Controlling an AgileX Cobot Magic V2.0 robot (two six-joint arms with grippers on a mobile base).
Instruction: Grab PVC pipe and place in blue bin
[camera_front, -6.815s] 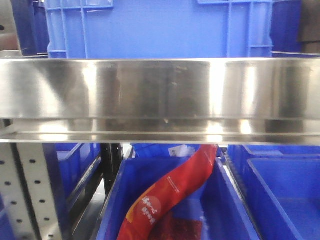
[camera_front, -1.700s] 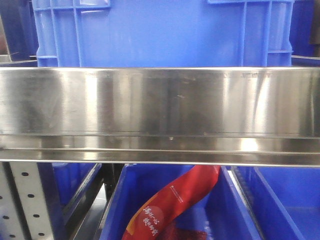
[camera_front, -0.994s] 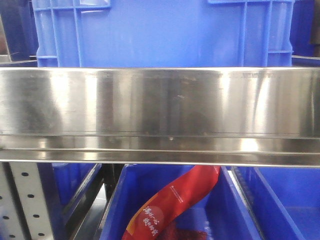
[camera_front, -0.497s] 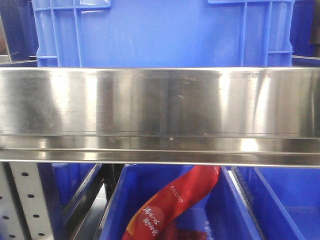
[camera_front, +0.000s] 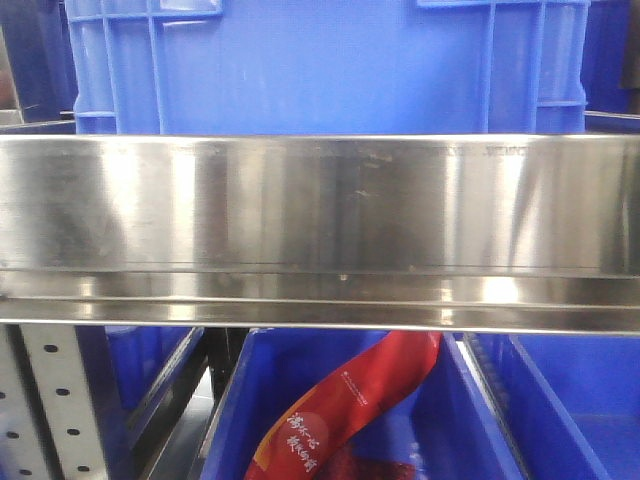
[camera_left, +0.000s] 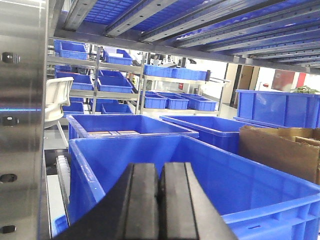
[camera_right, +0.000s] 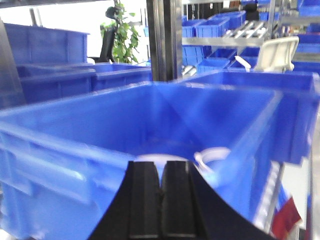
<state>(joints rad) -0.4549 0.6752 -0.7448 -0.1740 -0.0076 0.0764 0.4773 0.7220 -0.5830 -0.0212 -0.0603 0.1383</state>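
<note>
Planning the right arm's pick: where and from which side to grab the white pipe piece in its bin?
Blurred, but the white pipe piece lies low inside the blue bin, walled all round. Likely come from above with the right gripper opened, pinching its curved rim.

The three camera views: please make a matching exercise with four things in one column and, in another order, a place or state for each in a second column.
Things:
1. left pincer
2. red packet
3. cardboard box
4. white pipe pieces

Places or states:
A. lies in the bin under the steel shelf rail
B. inside the blue bin ahead of the right pincer
C. shut, holding nothing
D. stands to the right of the blue bins

Pairs: 1-C, 2-A, 3-D, 4-B
</note>
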